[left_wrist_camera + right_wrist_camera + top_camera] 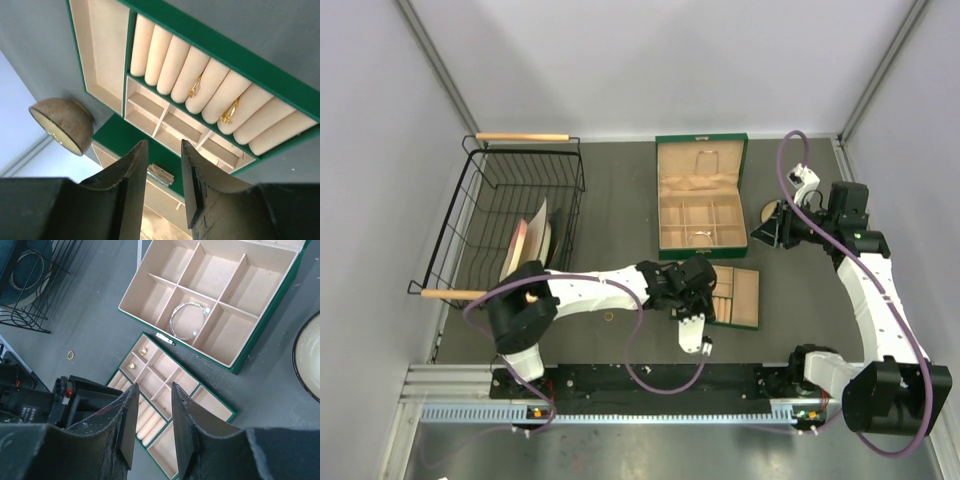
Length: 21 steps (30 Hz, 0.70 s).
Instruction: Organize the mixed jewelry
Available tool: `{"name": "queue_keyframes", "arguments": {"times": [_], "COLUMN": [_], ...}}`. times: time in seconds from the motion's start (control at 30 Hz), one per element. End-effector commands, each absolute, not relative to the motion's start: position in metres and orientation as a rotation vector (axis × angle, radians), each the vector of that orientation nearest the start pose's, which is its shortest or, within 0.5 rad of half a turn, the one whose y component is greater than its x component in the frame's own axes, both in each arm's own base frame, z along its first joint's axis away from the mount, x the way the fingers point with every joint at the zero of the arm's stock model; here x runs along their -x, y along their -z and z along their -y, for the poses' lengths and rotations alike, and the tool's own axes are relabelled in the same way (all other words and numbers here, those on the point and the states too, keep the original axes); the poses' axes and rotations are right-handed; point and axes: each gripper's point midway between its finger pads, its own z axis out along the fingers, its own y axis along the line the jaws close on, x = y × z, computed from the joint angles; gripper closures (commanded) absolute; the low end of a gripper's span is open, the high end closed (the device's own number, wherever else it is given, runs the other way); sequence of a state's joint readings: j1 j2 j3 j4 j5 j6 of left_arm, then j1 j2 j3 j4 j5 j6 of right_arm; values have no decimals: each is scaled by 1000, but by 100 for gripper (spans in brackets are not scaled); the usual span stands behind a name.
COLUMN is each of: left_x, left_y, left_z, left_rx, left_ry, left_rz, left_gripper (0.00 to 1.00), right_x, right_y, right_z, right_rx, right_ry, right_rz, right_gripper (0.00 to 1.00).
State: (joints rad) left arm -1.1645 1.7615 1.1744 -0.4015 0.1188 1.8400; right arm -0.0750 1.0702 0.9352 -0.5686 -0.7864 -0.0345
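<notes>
Two gold rings (195, 86) sit on ring rolls (165, 55) | two gold pieces (143, 351) in tray (212, 402) compartments | one loose ring (71, 355) left on table (100, 325) | left gripper (165, 200), right gripper (152, 430): parted, empty

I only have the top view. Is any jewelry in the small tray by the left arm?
Observer: Yes. The left wrist view shows two gold rings wedged in the rolls of the tray.
Operator: Is the left pincer carrying anything?
Observer: No. Its own camera shows the left pincer open, with nothing between the fingers.
Operator: Anything elsewhere in that tray?
Observer: The right wrist view shows two gold items in adjoining cells at one corner.
</notes>
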Motion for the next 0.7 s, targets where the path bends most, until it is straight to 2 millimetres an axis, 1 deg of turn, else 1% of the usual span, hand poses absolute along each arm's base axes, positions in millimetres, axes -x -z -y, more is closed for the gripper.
{"name": "queue_keyframes", "arguments": {"times": [0.0, 0.03, 0.07, 0.1, 0.13, 0.17, 0.2, 0.23, 0.27, 0.3, 0.33, 0.37, 0.4, 0.43, 0.47, 0.5, 0.53, 0.57, 0.63, 0.67], "left_x": [-206, -211, -215, -213, -216, -220, -215, -211, -212, -208, -201, -203, -196, -189, -193, -187, -184, -183, -179, -177], "left_y": [-131, -139, -150, -154, -159, -173, -173, -175, -184, -188, -185, -185, -185, -180, -179, -176, -171, -162, -148, -133], "left_z": [408, 405, 404, 395, 386, 381, 365, 357, 351, 341, 326, 313, 307, 291, 278, 272, 263, 249, 238, 228], "left_rx": [-2434, -2410, -2361, -2369, -2364, -2294, -2320, -2274, -2240, -2226, -2244, -2192, -2181, -2165, -2129, -2114, -2086, -2071, -2052, -2040], "left_ry": [-145, -170, -149, -133, -152, -133, -107, -60, -28, 2, 28, 55, 132, 163, 186, 255, 283, 293, 337, 343], "left_rz": [-311, -381, -510, -585, -673, -831, -925, -1066, -1136, -1204, -1285, -1412, -1461, -1578, -1657, -1712, -1789, -1859, -1921, -1966], "left_gripper": [62, 62, 63, 63, 63, 63, 63, 63, 63, 63, 63, 63, 62, 62, 62, 62, 62, 62, 62, 62], "right_x": [-282, -282, -282, -282, -282, -282, -282, -282, -282, -282, -282, -282, -282, -283, -283, -283, -284, -284, -285, -285], "right_y": [-212, -213, -212, -212, -212, -212, -213, -213, -213, -213, -213, -212, -211, -211, -210, -209, -207, -207, -204, -204], "right_z": [-100, -100, -99, -100, -100, -99, -100, -100, -99, -99, -98, -98, -98, -97, -97, -96, -95, -95, -95, -94], "right_rx": [376, 378, 377, 381, 383, 387, 391, 395, 401, 404, 405, 407, 414, 416, 419, 420, 417, 419, 418, 419], "right_ry": [-802, -799, -797, -799, -798, -796, -795, -795, -789, -785, -778, -775, -769, -762, -758, -754, -751, -748, -747, -744], "right_rz": [-2099, -2098, -2098, -2099, -2098, -2095, -2093, -2092, -2088, -2087, -2088, -2087, -2087, -2087, -2087, -2088, -2095, -2096, -2104, -2104], "right_gripper": [67, 67, 67, 67, 66, 66, 66, 65, 65, 64, 64, 63, 62, 61, 61, 60, 58, 56, 54, 54]}}
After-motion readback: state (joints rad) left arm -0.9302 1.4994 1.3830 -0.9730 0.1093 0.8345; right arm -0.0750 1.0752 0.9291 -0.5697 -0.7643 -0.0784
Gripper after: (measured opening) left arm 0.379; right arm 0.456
